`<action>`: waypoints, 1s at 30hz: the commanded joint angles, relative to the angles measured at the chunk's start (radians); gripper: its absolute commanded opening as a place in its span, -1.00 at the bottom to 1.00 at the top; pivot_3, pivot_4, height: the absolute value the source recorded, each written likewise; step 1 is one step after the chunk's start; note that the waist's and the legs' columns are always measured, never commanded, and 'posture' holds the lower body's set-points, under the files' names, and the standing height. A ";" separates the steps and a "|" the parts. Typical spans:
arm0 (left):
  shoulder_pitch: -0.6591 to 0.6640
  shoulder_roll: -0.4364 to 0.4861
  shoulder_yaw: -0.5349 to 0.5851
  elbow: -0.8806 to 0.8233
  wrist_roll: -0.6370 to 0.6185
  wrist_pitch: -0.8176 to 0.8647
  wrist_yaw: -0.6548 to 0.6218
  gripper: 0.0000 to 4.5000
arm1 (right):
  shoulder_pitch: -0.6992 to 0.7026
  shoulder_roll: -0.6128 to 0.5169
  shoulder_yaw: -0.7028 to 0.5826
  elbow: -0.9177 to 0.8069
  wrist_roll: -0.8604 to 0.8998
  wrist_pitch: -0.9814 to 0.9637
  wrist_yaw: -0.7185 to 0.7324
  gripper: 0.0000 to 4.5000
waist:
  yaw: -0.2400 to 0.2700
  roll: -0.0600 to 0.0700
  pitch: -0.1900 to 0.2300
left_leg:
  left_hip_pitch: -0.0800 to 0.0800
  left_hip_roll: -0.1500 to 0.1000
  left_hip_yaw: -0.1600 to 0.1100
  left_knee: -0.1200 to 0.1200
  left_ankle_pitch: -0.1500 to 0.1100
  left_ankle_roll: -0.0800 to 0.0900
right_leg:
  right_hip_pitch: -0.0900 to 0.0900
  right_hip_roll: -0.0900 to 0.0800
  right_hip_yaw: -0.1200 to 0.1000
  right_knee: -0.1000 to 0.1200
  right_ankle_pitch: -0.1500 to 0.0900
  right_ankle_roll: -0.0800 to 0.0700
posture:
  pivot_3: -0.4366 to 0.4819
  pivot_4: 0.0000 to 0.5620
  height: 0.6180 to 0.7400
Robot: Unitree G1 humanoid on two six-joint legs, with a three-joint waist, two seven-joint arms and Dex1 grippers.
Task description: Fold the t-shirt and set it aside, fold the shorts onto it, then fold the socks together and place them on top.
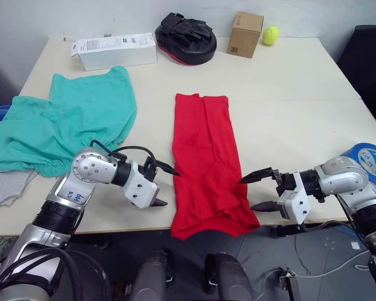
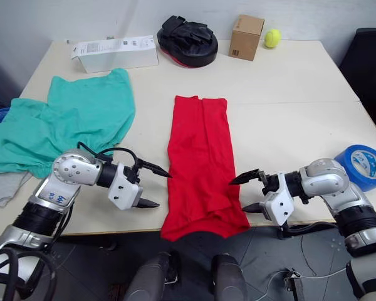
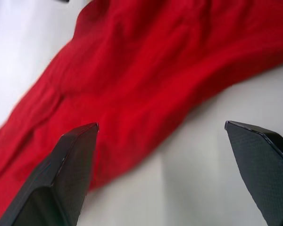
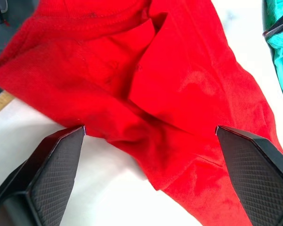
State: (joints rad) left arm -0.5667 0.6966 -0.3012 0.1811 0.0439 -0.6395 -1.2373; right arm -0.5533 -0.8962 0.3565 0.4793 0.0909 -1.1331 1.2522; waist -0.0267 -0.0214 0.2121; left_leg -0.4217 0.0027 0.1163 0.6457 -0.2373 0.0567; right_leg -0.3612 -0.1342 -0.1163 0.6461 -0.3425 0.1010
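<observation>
Behind narrow-folded t-shirt (image 1: 204, 163) on cream table (image 1: 288, 88): white box (image 1: 114, 51), black bag (image 1: 185, 37), cardboard box (image 1: 245, 34), yellow ball (image 1: 271, 34). Flanking, left gripper (image 1: 165, 185) and right gripper (image 1: 258, 191), both spread wide, empty.

You won't find much you can actually read. The white carton (image 1: 114, 50) at the far edge of the surface carries lines of dark print, too small to make out. The brown cardboard box (image 1: 246, 34) has a small dark label on its side, also illegible. The left forearm shell (image 1: 74, 197) bears blue handwritten marks that you can't decipher.
</observation>
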 commanded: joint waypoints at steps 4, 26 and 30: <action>-0.041 -0.025 -0.065 0.074 0.039 -0.173 0.016 0.61 | -0.002 0.028 0.020 -0.004 -0.032 -0.001 -0.025 1.00 | 0.000 0.000 0.000 | 0.001 0.000 0.000 0.001 0.000 0.000 | 0.002 0.000 -0.001 0.000 0.000 0.000 | -0.05 -0.47 1.00; -0.021 -0.008 -0.058 -0.017 -0.161 0.219 -0.023 -1.00 | 0.152 -0.036 0.005 -0.405 0.271 0.625 0.065 -0.99 | 0.001 0.001 0.000 | 0.001 0.000 -0.004 0.002 0.000 0.002 | 0.002 -0.001 -0.003 0.001 0.000 0.000 | -0.05 -0.47 1.00; 0.039 0.066 -0.014 -0.225 -0.296 0.556 -0.061 -1.00 | 0.187 -0.094 -0.038 -0.590 0.393 0.880 0.099 -0.99 | 0.001 0.001 0.000 | -0.001 0.000 -0.007 0.002 -0.001 0.001 | 0.002 -0.001 -0.004 0.000 0.000 0.000 | -0.05 -0.47 1.00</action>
State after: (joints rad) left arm -0.5525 0.7255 -0.3589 0.0699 -0.1657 -0.2336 -1.2791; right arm -0.3806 -0.9570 0.3684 -0.0137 0.4065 -0.3616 1.3309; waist -0.0256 -0.0201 0.2121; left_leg -0.4222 0.0030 0.1088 0.6469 -0.2387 0.0575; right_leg -0.3584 -0.1354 -0.1204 0.6453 -0.3425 0.1010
